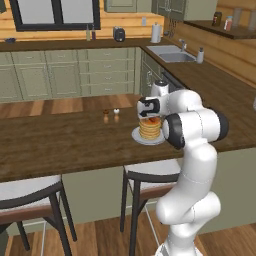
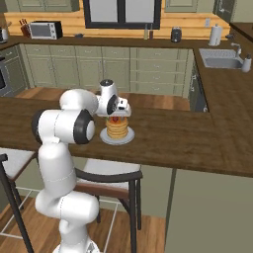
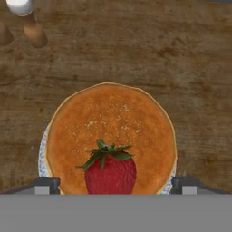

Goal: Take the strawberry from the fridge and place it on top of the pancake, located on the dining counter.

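**Berry down on the stack, jaws wide**

You've got the gripper (image 3: 116, 186) spread open directly above the pancake (image 3: 111, 136); fingertips (image 3: 44, 185) stand well apart either side of the strawberry (image 3: 110, 174), touching nothing as far as the hand view shows. Strawberry sits on top of the stack, leafy cap toward the stack's centre, its long axis running across the line between the two fingers. It lies straight below the gripper, so your way out is, I'd judge, straight up w/o any sideways drift, or a finger could nudge it off.

Stack's on its plate (image 2: 128, 138) on the dining counter (image 2: 197, 143).

Count: 1 strawberry, 1 pancake stack, 1 plate, 2 shakers (image 1: 111, 114) near the stack, 2 stools (image 1: 150, 172).
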Controlling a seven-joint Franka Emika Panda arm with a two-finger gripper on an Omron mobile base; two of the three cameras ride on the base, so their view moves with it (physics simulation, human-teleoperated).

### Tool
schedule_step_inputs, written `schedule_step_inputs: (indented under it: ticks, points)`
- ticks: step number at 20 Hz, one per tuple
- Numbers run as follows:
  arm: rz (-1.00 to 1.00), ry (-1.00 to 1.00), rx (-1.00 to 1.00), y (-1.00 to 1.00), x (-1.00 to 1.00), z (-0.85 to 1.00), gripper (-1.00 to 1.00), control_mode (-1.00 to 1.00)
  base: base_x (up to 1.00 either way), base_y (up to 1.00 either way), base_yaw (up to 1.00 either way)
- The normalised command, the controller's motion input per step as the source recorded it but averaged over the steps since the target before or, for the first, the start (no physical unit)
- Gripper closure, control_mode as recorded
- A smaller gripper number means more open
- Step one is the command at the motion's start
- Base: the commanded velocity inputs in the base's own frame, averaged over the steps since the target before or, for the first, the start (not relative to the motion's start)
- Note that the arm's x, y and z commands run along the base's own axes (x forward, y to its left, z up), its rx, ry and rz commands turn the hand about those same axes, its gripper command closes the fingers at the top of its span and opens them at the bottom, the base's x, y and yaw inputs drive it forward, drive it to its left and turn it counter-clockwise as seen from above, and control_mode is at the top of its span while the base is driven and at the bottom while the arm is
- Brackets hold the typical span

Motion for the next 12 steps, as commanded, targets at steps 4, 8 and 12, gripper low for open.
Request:
schedule_step_inputs:
  ticks: [4, 8, 12]
  points:
    - [0.0, -0.11, -0.1, 0.14, -0.56, 0.69, -1.0, -1.0, 0.0, 0.0, 0.0]
    - [0.0, -0.17, 0.0, 0.18, -1.0, 0.25, -1.0, -1.0, 0.0, 0.0, 0.0]
    - [0.0, -0.07, 0.0, 0.26, -1.0, 0.41, -1.0, -1.0, 0.0, 0.0, 0.0]
